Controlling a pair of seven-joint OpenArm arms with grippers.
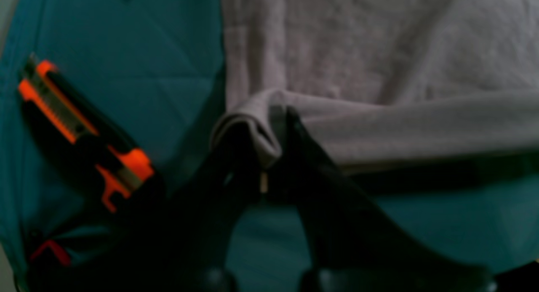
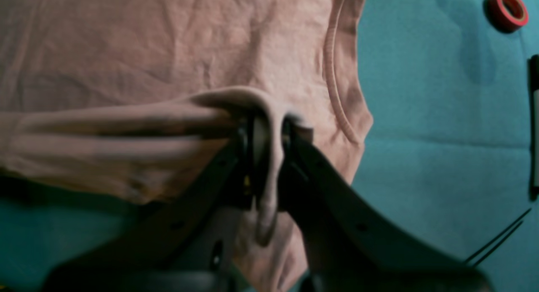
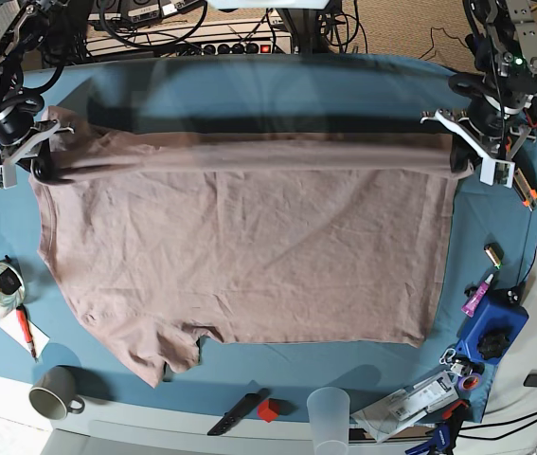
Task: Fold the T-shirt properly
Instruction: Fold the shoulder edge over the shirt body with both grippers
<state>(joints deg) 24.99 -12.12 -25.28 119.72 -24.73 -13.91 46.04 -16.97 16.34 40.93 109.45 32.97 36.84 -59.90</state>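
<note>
a: across the far edge of the teal table cloth, what do you record?

b: the t-shirt lies spread over most of the cloth, wrinkled, with its far long edge lifted into a taut band strung between the two arms. the rest of the garment rests flat, one sleeve trailing toward the near left corner in the base view.

a: state of the left gripper?

b: jaws pinched together on a bunched corner of the t-shirt. in the left wrist view the fabric wraps over the fingertips and a fold runs off to the right, raised above the cloth with shadow beneath it. in the base view this gripper sits at the far right corner of the garment.

a: and the right gripper?

b: likewise clamped on the t-shirt. a strip of fabric passes down between the two fingers, and a rolled fold stretches away to the left. the ribbed collar lies just beside the grip, on the right in that view. in the base view this gripper holds the far left corner.

a: other items noted?

b: an orange and black utility knife lies on the cloth beside the left gripper, apart from the garment. a roll of red tape sits a short way from the collar. along the near edge: a grey mug, a clear plastic cup, and a blue box on the right.
</note>
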